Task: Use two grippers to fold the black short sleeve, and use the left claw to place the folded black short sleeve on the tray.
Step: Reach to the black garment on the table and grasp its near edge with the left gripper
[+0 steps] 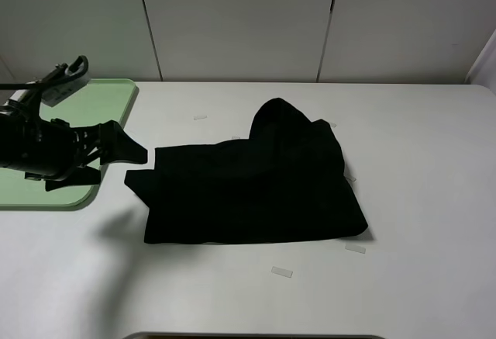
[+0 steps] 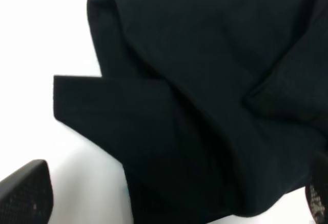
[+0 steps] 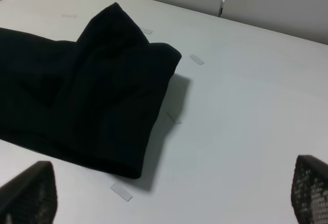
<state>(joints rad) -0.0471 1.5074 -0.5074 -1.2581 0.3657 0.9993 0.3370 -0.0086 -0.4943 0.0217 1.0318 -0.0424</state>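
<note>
So, far left of the overhead view is the mint-green tray [image 1: 108, 95], nothing lying on it that I can see, but the left arm hangs over its near half and hides some of it. The left gripper [image 1: 128, 155] points right, toward the shirt, with its tip just beside the shirt's left edge. It's not actually touching. In the left wrist view its 2 fingers [image 2: 25, 193] sit way out at opposite edges of the picture with only cloth in sight between them, so it's spread wide and holding nothing.

The black T-shirt [image 1: 256, 188] is on the white table [image 1: 418, 160], roughly mid-table, to the right of the tray and clear of it. It's folded into a rough rectangle, long axis running left-right across the table. At the left end 1 sleeve corner pokes out toward the left gripper. Toward the back, right of centre, the fabric is bunched into a rounded hump that stands higher than the rest. The front edge lies pretty flat and straight.

A few small pale tape strips [image 1: 282, 271] are stuck to the table around the shirt, in front, behind and at its right side.

The right gripper [image 3: 169, 193] only shows in its own wrist view: both fingers [image 3: 28, 193] far apart, bare table between them, shirt's right end off to 1 side. Released, empty.
</note>
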